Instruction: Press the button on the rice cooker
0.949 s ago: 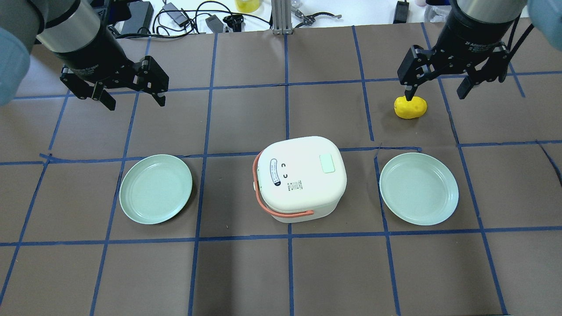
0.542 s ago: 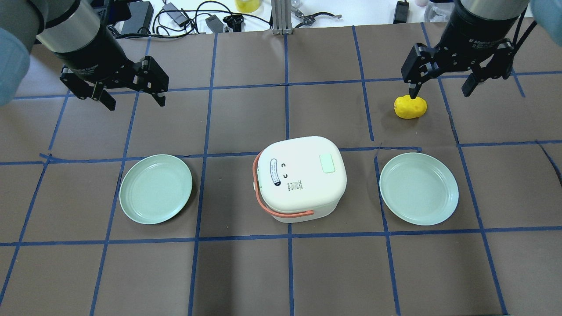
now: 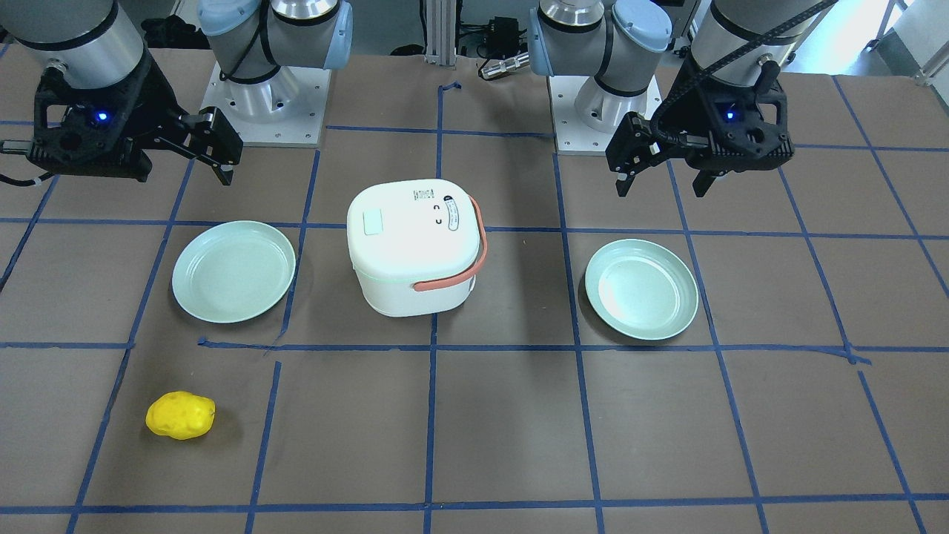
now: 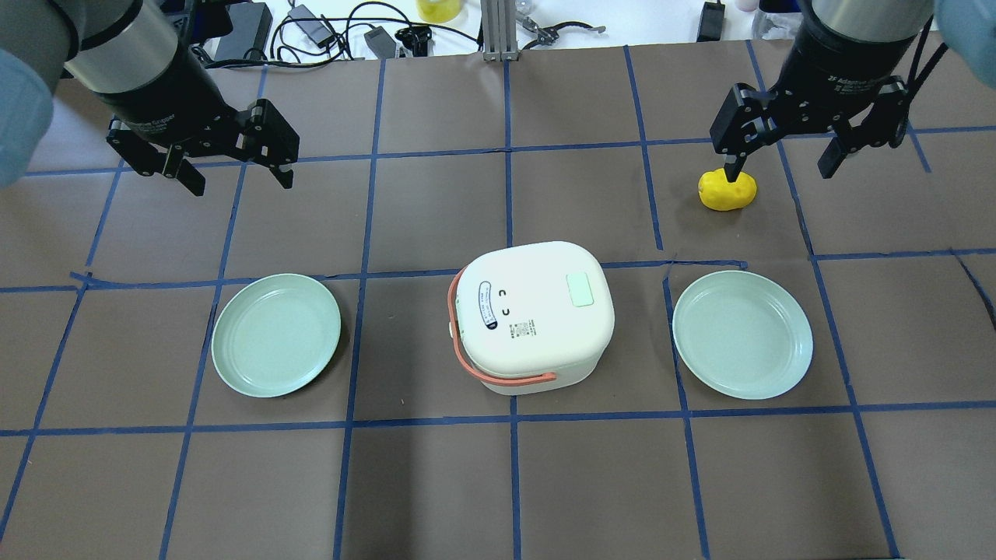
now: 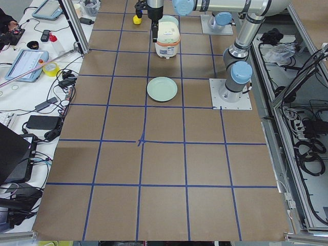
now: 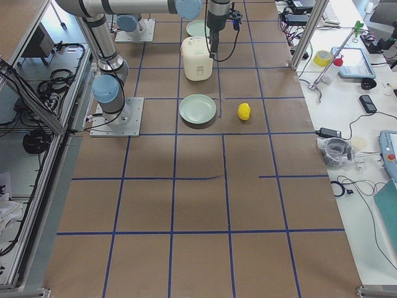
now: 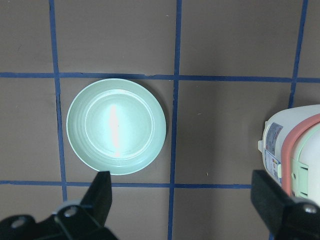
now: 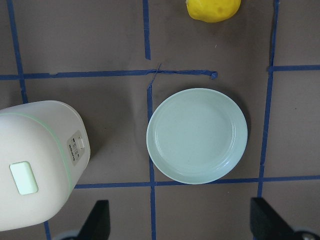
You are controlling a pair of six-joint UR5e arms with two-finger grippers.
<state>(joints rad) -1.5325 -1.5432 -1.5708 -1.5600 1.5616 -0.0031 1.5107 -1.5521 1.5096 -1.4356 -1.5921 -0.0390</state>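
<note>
Brown table point(image 4: 436, 202) gridded with blue tape. At its middle, about halfway between the robot-side edge and the operators' edge: a white rice cooker point(image 4: 533, 315), lid shut, coral handle point(image 4: 476, 375) lowered around the side toward the robot's left. On top of the lid, toward the robot's right: a pale green rectangular button point(image 4: 580, 289), untouched.

Flanking the cooker, each apart from it: two pale green plates. Left plate point(image 4: 276, 334) toward the table's left end, right plate point(image 4: 743, 334) toward its right end.

Beyond the right plate, closer to the operators' edge: a lumpy yellow object point(image 4: 727, 193), lying on the table by itself.

Left gripper point(image 4: 240, 180) hanging in the air on the left plate's side, fingers spread wide, holding nothing. Through its wrist camera: the left plate below, and the cooker's handle side at the right margin.

Right gripper point(image 4: 778, 167) likewise aloft, fingers spread wide, holding nothing. Overlapping the yellow object with one fingertip in the overhead view, yet in the front-facing view plainly up toward the robot-side edge, well apart from it. Through its wrist camera: the right plate below, the cooker's lid and button at lower left, the yellow object at the top.

Both grippers well apart from the cooker and its button.
</note>
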